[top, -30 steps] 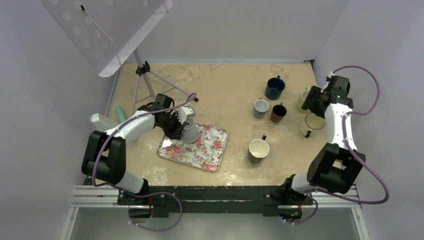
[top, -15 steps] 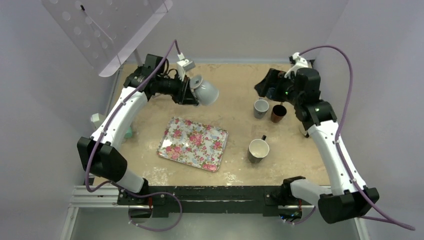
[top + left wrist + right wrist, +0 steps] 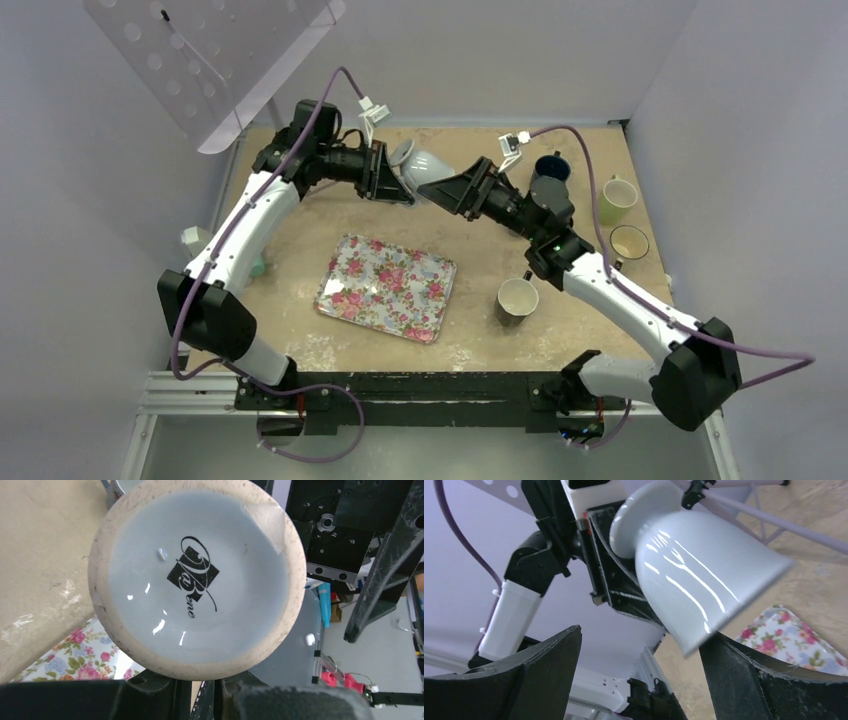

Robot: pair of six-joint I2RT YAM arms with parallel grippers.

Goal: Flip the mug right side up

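Observation:
A pale grey-blue mug (image 3: 425, 168) hangs in the air over the back of the table, tipped on its side. My left gripper (image 3: 392, 177) is shut on it. In the left wrist view the mug's glazed base (image 3: 197, 575) with a black logo fills the frame, just above my left gripper (image 3: 197, 692). In the right wrist view the mug (image 3: 694, 580) flares toward me. My right gripper (image 3: 639, 660) is open, with its fingers either side of the mug's mouth end and not touching it. In the top view my right gripper (image 3: 450, 188) sits just right of the mug.
A flowered tray (image 3: 388, 287) lies below at table centre. A black mug (image 3: 517, 300), a navy mug (image 3: 550, 166), a green mug (image 3: 617, 200) and a cream mug (image 3: 630, 243) stand on the right. A tripod with a white perforated panel (image 3: 220, 60) stands at the back left.
My left arm lifted the mug off the tray, up and to the back. My right arm swung from the right edge across to the mug, with its gripper open.

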